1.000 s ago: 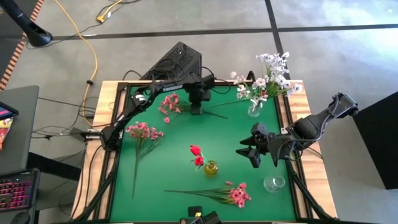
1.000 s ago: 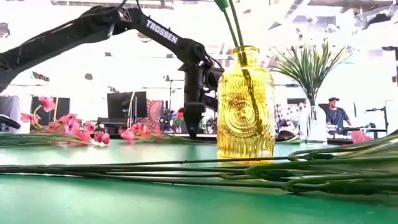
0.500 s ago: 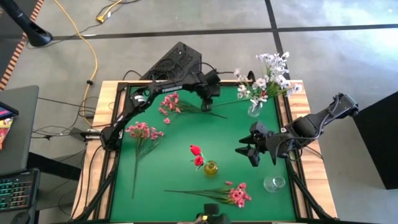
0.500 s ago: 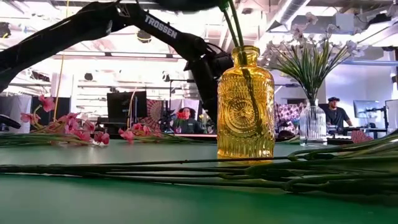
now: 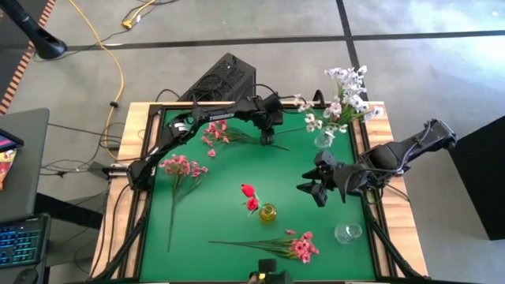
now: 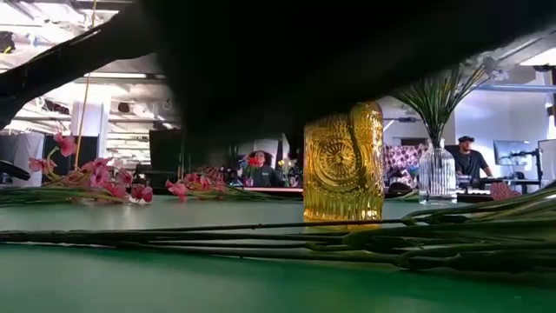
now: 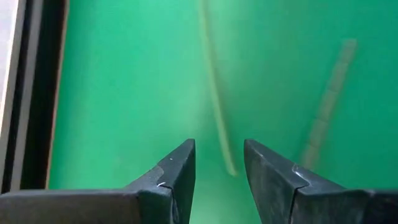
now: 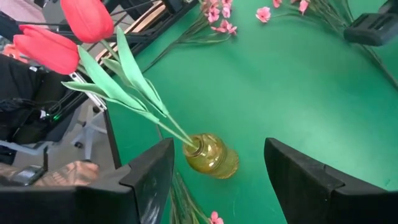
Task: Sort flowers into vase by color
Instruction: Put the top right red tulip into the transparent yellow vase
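My left gripper (image 5: 272,136) hangs open over the far middle of the green mat. It is above the bare end of a pink spray's stem (image 7: 214,106), which lies flat on the mat; the blossoms (image 5: 217,130) point toward the table's left. My right gripper (image 5: 309,189) waits open above the mat's right half, looking down at the yellow vase (image 8: 214,158) with two red tulips (image 8: 68,34). White flowers (image 5: 341,101) stand in a clear vase (image 5: 323,140) at the far right. Two more pink sprays (image 5: 181,166) (image 5: 300,248) lie on the mat.
An empty clear vase (image 5: 347,233) stands near the right front corner. The mat's raised black frame (image 7: 37,93) runs close by my left gripper. A second stem (image 7: 326,106) lies nearby. A dark shape (image 6: 330,61) hides the low view's upper part. A person (image 6: 469,161) sits far behind.
My left gripper has gone toward the table's right edge, from beside the pink blossoms to the stem's bare end, and has tipped from pointing straight down to a slant. A dark shape has come across the top of the low view.
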Robot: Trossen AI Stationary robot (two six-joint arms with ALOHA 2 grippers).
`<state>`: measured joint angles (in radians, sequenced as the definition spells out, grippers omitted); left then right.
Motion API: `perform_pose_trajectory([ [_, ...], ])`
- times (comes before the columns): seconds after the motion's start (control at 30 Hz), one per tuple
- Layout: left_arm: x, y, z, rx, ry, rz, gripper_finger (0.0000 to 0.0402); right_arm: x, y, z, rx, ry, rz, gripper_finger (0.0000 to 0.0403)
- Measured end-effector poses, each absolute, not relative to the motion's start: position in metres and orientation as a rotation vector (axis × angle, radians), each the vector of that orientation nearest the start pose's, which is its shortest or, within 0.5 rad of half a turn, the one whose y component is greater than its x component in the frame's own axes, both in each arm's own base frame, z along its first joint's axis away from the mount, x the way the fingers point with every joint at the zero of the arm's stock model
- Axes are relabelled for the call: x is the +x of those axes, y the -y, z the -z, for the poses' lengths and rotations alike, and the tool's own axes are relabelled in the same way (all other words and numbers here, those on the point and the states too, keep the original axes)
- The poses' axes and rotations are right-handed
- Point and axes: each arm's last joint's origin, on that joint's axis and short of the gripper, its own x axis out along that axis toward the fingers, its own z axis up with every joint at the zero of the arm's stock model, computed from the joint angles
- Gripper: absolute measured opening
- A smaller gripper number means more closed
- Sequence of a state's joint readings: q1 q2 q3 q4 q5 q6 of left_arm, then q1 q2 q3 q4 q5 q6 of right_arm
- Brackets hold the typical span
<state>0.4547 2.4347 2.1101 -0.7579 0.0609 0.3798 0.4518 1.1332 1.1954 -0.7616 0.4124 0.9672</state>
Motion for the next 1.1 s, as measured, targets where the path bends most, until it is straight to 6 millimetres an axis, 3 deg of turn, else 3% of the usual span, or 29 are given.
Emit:
perform_pose_trajectory([
  [0.13,0.462,-0.232,-0.152,0.052,-1.157,-0.129,0.0125,0.205,-0.084,-0.358,0.65,-0.585,0.261,0.0276],
  [0.43,0.466,-0.224,-0.153,0.206,-1.187,-0.03,0.0125,0.206,-0.084,-0.359,0.656,-0.579,0.251,0.0276],
  [1.1,0.47,-0.231,-0.16,0.044,-1.063,-0.069,0.0125,0.206,-0.084,-0.358,0.628,-0.585,0.239,0.0276],
])
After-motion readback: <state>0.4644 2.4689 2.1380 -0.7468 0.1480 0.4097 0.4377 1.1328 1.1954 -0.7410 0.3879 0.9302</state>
